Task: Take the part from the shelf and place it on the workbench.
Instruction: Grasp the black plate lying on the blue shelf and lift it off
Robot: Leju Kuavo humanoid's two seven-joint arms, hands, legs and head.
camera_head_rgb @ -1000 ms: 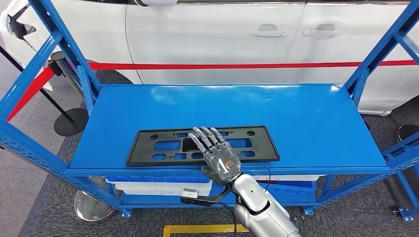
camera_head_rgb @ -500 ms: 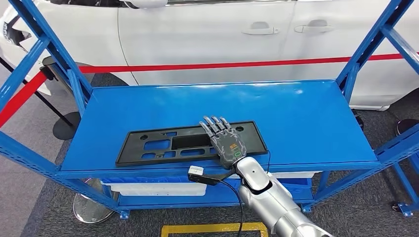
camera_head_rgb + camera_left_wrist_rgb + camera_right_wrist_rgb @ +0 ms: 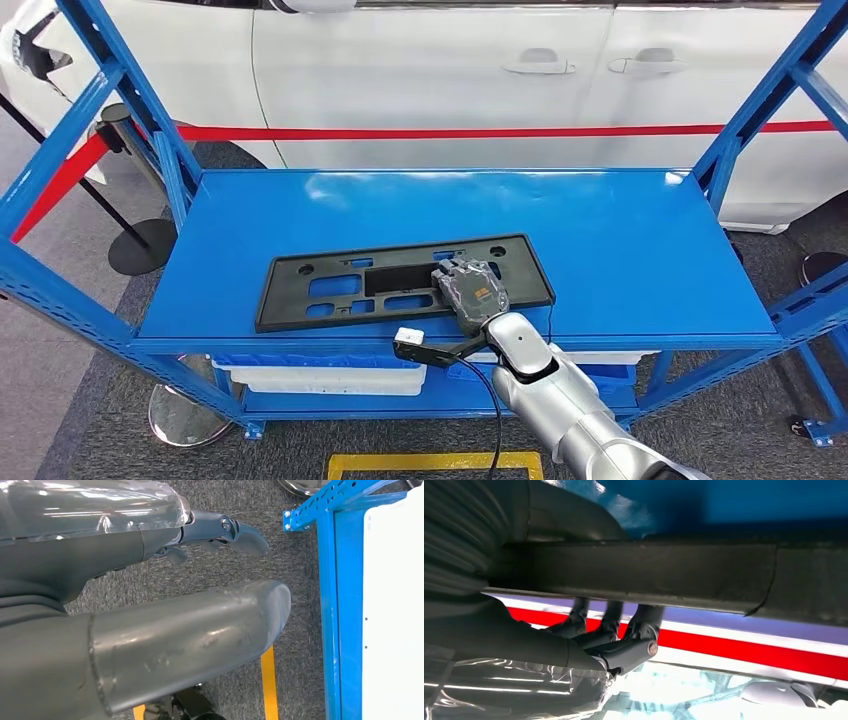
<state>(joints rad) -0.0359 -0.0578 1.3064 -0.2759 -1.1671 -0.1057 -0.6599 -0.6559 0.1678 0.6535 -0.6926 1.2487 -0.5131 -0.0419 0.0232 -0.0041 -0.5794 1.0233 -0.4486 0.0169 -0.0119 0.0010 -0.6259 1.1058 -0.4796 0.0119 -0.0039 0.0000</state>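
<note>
The part is a long black plastic plate frame [image 3: 340, 285] with cut-outs, lying near the front edge of the blue shelf top [image 3: 620, 250]. My right hand [image 3: 470, 290] grips it near its right end, fingers curled over the top face. In the right wrist view the frame's dark edge [image 3: 639, 575] runs across the picture, with my dark fingers [image 3: 624, 650] hooked over one side and the thumb on the other. My left hand [image 3: 150, 605] hangs over grey carpet beside the shelf's blue leg [image 3: 327, 605], holding nothing, thumb and fingers apart.
A white car [image 3: 430, 80] stands close behind the shelf, with a red barrier belt [image 3: 450, 132] in front of it. Blue slanted uprights [image 3: 120, 90] frame both ends. White and blue bins [image 3: 320, 375] sit on the lower level. A stanchion base [image 3: 140, 245] stands at the left.
My right hand's fingers, flat and stretched over the frame before, have curled down onto it. The frame's right end has swung slightly away from the front edge. The camera also swayed.
</note>
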